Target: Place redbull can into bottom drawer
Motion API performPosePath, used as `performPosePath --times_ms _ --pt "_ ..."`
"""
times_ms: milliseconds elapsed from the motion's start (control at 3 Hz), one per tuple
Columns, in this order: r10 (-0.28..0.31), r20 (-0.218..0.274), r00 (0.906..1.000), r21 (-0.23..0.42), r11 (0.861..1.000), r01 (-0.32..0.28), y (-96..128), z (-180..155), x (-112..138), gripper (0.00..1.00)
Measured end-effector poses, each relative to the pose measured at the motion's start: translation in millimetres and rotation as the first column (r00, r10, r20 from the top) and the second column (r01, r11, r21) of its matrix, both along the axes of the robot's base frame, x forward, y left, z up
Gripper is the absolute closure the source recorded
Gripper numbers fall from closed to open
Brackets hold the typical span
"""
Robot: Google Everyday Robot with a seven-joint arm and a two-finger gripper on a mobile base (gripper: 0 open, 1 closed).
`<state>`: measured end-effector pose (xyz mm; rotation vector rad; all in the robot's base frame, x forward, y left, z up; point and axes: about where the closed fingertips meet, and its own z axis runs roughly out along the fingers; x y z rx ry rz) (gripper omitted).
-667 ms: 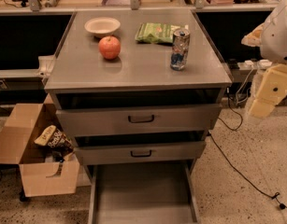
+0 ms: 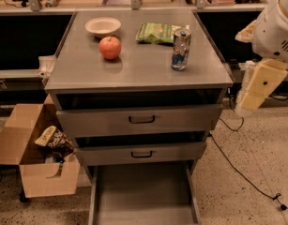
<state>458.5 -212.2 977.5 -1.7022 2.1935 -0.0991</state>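
The redbull can [image 2: 181,49] stands upright on the right side of the grey cabinet top [image 2: 139,69]. The bottom drawer [image 2: 143,198] is pulled out at the cabinet's foot, a wide shallow grey tray with nothing in it. My gripper [image 2: 259,86] hangs at the right of the cabinet, off its edge, a cream part under the white arm body [image 2: 277,27]. It is to the right of the can and a little lower, well apart from it, and holds nothing that I can see.
On the cabinet top are a red apple [image 2: 109,47], a white bowl [image 2: 102,26] and a green chip bag [image 2: 156,33]. The two upper drawers [image 2: 141,120] stand slightly open. An open cardboard box [image 2: 38,158] with snack bags sits on the floor at the left. A black cable [image 2: 242,172] runs across the floor at the right.
The arm's cream part has shifted slightly left, toward the cabinet. The can, apple and drawers have not moved.
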Motion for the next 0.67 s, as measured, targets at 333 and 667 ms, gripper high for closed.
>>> performPosePath --times_ms 333,667 --pt "-0.024 0.048 0.9986 0.044 0.999 0.022 1.7 -13.7 30.6 0.0" --pt "-0.027 0.049 0.9984 0.051 0.998 0.024 1.7 -13.8 31.8 0.0"
